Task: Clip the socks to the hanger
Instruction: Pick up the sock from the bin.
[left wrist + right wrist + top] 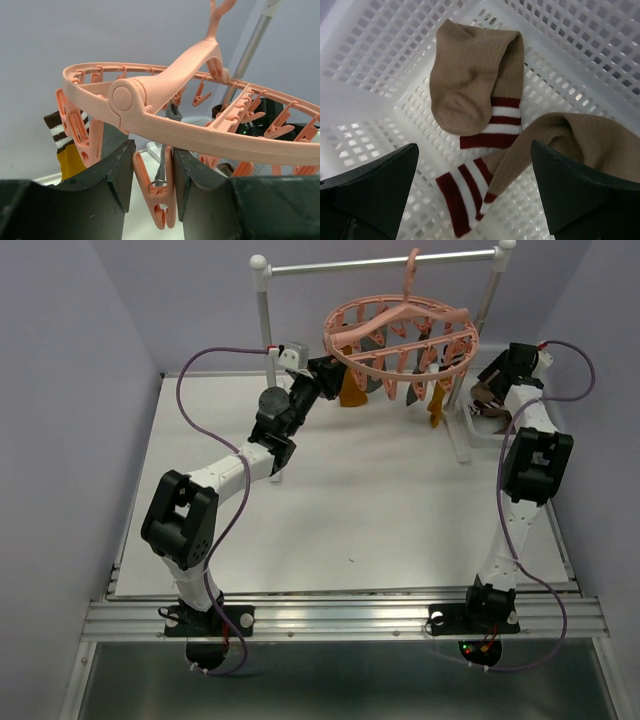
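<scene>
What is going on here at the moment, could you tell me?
The left gripper is closed around one dangling clip of the salmon-pink round plastic hanger, which hangs from a metal rail. The right gripper hovers open over two tan ribbed socks with red-and-white striped cuffs lying in a white mesh basket; neither is picked up yet. A mustard sock with a dark striped cuff already hangs from the hanger.
</scene>
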Tool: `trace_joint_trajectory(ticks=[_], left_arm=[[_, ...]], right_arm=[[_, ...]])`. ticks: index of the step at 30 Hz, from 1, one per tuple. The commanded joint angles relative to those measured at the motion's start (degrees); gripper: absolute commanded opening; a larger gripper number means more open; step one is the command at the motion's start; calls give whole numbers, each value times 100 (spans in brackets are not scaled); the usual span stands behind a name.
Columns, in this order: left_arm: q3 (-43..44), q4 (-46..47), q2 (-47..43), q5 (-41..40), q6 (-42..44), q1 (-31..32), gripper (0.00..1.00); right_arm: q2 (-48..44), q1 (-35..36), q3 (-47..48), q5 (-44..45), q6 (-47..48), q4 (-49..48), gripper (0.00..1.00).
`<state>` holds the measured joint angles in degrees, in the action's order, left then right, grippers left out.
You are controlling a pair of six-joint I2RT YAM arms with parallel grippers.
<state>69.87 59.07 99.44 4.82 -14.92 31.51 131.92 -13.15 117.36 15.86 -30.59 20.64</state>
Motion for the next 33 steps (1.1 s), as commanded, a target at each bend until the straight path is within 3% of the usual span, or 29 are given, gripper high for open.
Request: trace_joint_trajectory(ticks=[1,12,23,26,29,30,32,33], left_arm=[[45,237,-302,-157,15,48,0],[97,210,-249,-69,-55,84,0],[98,123,-293,28,-82,84,0],[97,96,-302,10,-64,92,0],[98,79,-320,10,-64,92,0],[106,70,-328,10,-64,92,0],[80,61,-355,-7,-47,93,0],[71,52,-372,-25,-46,101,0]], right_arm=[[255,-109,349,-109,-228,-718,100],[1055,-223,639,-504,88,-1545,94],[1512,-223,718,-74,220,-2748,87],[1618,-223,692,-91,237,-3171,76],[1714,-223,753,-231,439,-3461,45],[1714,-223,788,-389,509,-3471,23],[1531,-223,710,-635,703,-3532,5],[1408,-223,474,-741,773,-3567,1]])
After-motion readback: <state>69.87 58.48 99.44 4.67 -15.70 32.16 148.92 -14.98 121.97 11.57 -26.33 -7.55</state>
